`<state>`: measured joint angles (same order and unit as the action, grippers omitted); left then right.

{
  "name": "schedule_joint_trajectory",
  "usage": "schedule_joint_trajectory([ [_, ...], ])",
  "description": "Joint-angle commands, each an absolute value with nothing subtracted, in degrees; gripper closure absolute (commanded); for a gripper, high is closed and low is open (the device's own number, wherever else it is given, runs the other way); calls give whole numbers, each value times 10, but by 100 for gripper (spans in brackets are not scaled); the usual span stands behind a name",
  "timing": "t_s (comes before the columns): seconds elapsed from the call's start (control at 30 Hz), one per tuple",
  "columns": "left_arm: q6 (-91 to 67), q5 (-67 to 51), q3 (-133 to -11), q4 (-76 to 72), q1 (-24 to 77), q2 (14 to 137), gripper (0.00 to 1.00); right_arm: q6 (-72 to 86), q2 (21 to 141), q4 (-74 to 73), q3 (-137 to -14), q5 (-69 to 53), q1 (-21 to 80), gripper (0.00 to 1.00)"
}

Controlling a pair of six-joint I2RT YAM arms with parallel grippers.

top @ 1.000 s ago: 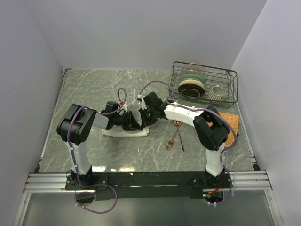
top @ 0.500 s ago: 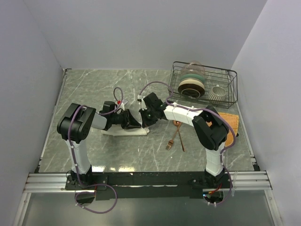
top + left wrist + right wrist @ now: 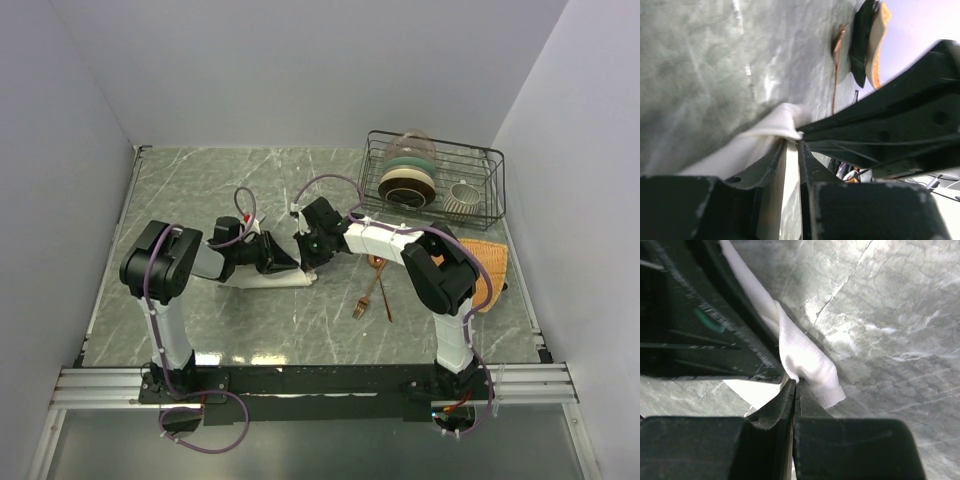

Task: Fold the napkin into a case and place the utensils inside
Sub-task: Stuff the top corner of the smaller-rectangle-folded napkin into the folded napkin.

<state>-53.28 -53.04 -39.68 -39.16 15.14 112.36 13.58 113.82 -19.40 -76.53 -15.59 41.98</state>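
The cream-white napkin (image 3: 262,281) lies folded into a narrow strip at mid-table, mostly under both arms. My left gripper (image 3: 290,262) is slightly open at its right end; the left wrist view shows a narrow gap between the jaws (image 3: 792,145). My right gripper (image 3: 303,256) meets it from the right and is shut on the same end; the right wrist view shows a cloth corner (image 3: 810,365) caught at the jaw tips (image 3: 796,382). The copper fork (image 3: 364,300) and spoon (image 3: 380,285) lie crossed to the right of the napkin.
A black wire rack (image 3: 436,180) with bowls and a cup stands at the back right. An orange woven mat (image 3: 489,262) lies at the right edge, partly under the right arm. Walls close in the table on three sides.
The left gripper has moved slightly back; the right one has hardly moved, still holding the napkin end. The cutlery has not moved.
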Motion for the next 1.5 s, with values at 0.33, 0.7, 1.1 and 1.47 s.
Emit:
schedule_joint_trajectory([
  [0.33, -530, -530, -352, -414, 147, 1017, 61, 119, 1152, -209, -781, -124, 425, 100],
  [0.7, -471, -512, -346, -324, 156, 999, 92, 120, 1145, -214, -793, -124, 424, 100],
  [1.1, -446, -467, -407, -289, 180, 1082, 92, 135, 1122, -229, -807, -146, 423, 100],
  [1.47, -388, -427, -435, -184, 180, 1106, 94, 138, 1088, -214, -804, -174, 424, 100],
])
